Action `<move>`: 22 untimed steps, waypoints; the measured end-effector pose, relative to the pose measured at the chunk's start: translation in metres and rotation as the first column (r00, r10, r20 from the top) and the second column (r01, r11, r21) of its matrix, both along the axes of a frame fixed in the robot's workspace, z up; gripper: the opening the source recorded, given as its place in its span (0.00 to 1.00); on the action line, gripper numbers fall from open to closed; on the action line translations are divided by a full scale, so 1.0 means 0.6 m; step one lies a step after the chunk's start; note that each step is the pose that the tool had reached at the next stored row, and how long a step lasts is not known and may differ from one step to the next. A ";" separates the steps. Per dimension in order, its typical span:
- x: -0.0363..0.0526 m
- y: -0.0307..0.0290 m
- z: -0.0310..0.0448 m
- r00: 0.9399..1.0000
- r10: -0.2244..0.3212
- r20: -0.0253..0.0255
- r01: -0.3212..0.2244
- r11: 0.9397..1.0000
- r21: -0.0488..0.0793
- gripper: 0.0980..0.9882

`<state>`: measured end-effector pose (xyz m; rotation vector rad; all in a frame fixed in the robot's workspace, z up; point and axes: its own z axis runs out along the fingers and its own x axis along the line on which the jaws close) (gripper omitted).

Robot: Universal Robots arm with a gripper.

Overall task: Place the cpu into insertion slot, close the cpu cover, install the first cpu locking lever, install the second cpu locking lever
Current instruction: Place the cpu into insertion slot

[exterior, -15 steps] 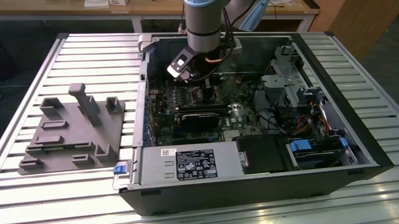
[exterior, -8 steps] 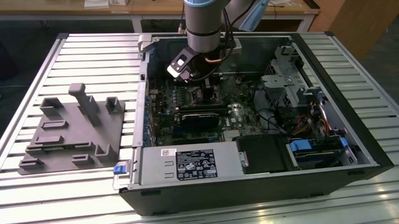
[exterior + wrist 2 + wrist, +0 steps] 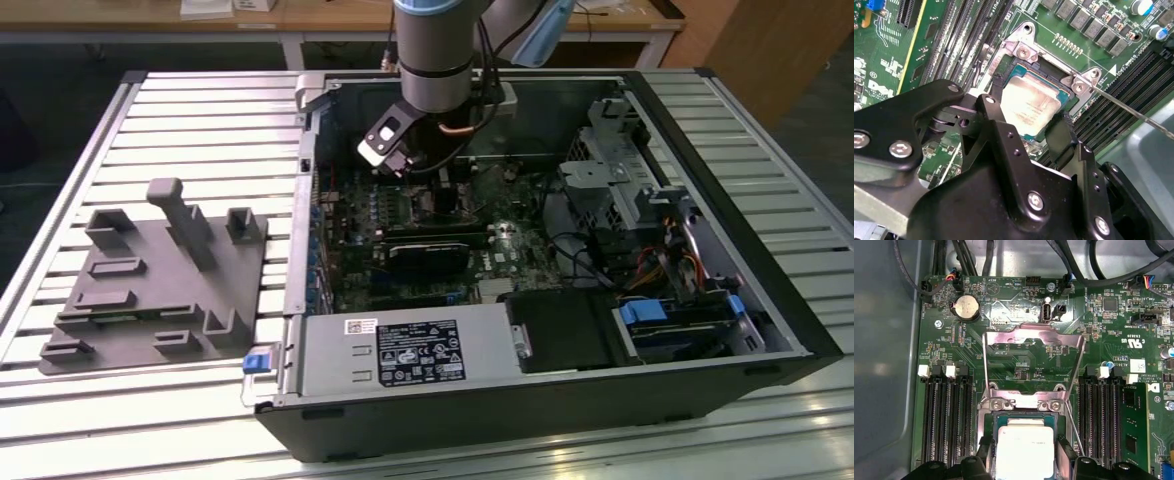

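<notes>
The cpu (image 3: 1029, 100) (image 3: 1024, 447), a pale silvery square chip, lies in the insertion slot (image 3: 988, 422), whose black rim (image 3: 1046, 75) shows around it. My gripper (image 3: 1026, 112) (image 3: 1024, 452) hangs directly over the socket. One black finger (image 3: 996, 87) and the other (image 3: 1059, 132) press against opposite edges of the chip. The cpu cover (image 3: 1034, 334), a silver frame with a cut-out centre, stands swung open on the far side of the socket. A thin wire locking lever (image 3: 1134, 112) (image 3: 1074, 427) sticks out raised beside the socket. In the exterior view the gripper (image 3: 414, 170) reaches down into the open computer case.
Long black memory slots (image 3: 949, 420) (image 3: 1099, 420) flank the socket on both sides. A black card (image 3: 434, 250) and the power supply (image 3: 400, 350) lie nearer the case front. A grey fixture block (image 3: 147, 280) sits on the slatted table at the exterior view's left. Cables (image 3: 667, 260) crowd the right bay.
</notes>
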<state>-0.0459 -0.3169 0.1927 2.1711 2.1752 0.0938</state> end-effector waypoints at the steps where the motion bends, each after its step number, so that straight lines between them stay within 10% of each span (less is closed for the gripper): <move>1: 0.000 0.0000 0.000 1.000 0.000 0.000 0.000 1.000 0.000 0.58; 22: 0.000 0.0000 0.032 1.000 0.000 0.000 0.000 1.000 -0.001 0.58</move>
